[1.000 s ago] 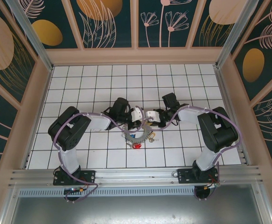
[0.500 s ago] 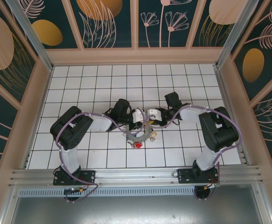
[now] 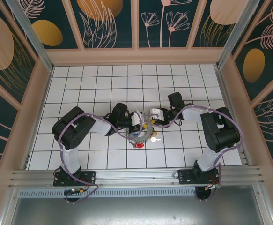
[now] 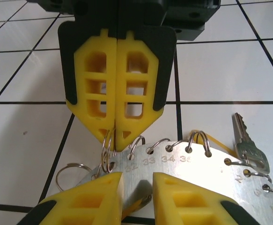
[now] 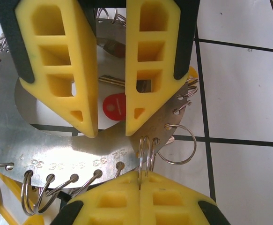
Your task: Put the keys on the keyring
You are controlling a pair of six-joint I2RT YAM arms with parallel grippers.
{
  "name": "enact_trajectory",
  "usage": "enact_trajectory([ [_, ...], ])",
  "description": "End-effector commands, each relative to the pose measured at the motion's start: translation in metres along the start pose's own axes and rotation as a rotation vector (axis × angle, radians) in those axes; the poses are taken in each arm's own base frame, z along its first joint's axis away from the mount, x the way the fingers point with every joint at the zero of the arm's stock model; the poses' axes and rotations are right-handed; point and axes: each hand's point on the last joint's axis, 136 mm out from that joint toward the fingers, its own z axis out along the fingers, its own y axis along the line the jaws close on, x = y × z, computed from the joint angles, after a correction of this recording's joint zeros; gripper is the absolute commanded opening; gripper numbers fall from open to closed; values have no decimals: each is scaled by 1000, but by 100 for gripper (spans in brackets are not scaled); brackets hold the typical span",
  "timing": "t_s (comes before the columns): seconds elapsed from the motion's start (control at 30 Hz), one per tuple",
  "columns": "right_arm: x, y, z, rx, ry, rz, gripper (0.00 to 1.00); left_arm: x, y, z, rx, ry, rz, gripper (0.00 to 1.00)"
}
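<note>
Steady first, then thread
On the tiled surface (image 3: pixel 80 89) the keyring (image 4: pixel 183 171) sits between my arms; my left pincer (image 4: pixel 137 180) straddles its rim, spread; my right pincer (image 5: pixel 140 178) pinches a small split ring (image 5: pixel 144 151) there; I'd brace the keyring before feeding on the nearby key (image 4: pixel 244 139).

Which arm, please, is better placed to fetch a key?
Left, probably: the left claw is open over the round grey metal keyring; the right claw is shut on a small silvery wire ring.
</note>
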Motion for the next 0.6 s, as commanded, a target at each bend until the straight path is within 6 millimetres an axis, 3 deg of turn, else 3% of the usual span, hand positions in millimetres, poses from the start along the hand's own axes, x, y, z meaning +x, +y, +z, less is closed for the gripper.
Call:
enact_trajectory([
  [0.0,-22,-8,-7,6,-67,-31,0,-16,3,4,20,-53,13,26],
  [0.33,-22,-7,-6,0,-69,-33,0,-21,10,3,-13,-56,12,28],
  [0.57,-19,-5,-6,-8,-53,-35,0,-26,8,-12,-72,-73,36,29],
])
